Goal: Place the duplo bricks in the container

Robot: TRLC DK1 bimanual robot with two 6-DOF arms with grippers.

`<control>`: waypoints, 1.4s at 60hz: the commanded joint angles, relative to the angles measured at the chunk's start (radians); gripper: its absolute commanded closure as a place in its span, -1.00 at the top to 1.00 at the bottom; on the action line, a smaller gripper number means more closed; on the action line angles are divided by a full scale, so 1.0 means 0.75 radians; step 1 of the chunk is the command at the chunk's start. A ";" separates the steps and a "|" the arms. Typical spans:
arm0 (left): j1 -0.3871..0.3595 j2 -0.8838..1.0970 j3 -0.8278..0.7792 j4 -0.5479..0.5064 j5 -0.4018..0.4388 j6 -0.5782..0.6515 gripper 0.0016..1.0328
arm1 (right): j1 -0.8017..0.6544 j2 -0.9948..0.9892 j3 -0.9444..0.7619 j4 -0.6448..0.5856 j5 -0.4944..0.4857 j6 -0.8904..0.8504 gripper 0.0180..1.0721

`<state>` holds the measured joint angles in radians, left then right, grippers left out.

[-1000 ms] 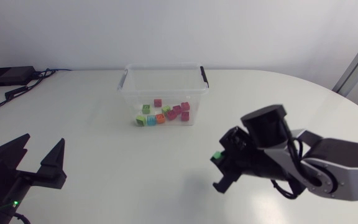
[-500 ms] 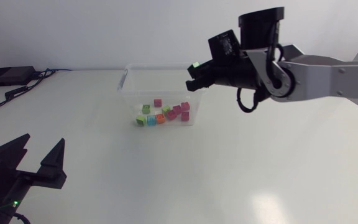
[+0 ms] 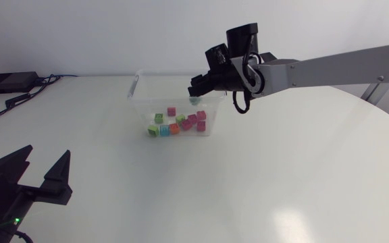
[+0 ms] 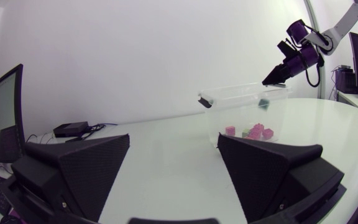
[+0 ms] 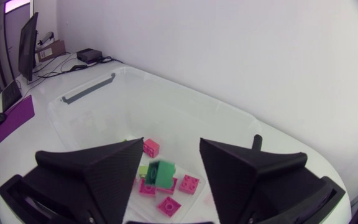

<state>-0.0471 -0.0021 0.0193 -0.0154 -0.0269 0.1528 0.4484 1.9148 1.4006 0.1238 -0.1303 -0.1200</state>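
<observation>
A: Your right gripper [image 3: 198, 88] hangs over the clear plastic container [image 3: 174, 71], at 12 o'clock on the white table [image 3: 248, 175]; its fingers are spread, released.

B: You'll find the green duplo brick [image 5: 161, 173] between them, touching neither; it is above the pink, green, blue and orange bricks [image 3: 177, 123] on the container floor.

A: Your left gripper [image 3: 48, 152] sits at 8 o'clock; fingers apart, grasping nothing.

No legible text, labels or numbers, not on the container [image 3: 144, 108] — nor the bricks [image 3: 171, 111].
</observation>
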 commanded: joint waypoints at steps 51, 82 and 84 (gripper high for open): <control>-0.007 -0.016 -0.024 0.014 -0.001 -0.032 0.92 | -0.123 -1.731 -1.092 -0.051 0.532 -0.110 0.93; 0.013 -0.010 -0.024 0.016 0.010 -0.081 0.92 | -0.247 -2.299 -1.394 -0.237 0.577 -0.077 0.93; 0.016 -0.010 -0.024 0.016 0.011 -0.087 0.92 | -0.264 -2.311 -1.417 -0.233 0.558 -0.065 0.93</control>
<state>-0.0448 -0.0021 0.0193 -0.0154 -0.0257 0.1230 0.2771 0.2058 0.3836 -0.0502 0.3080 -0.2047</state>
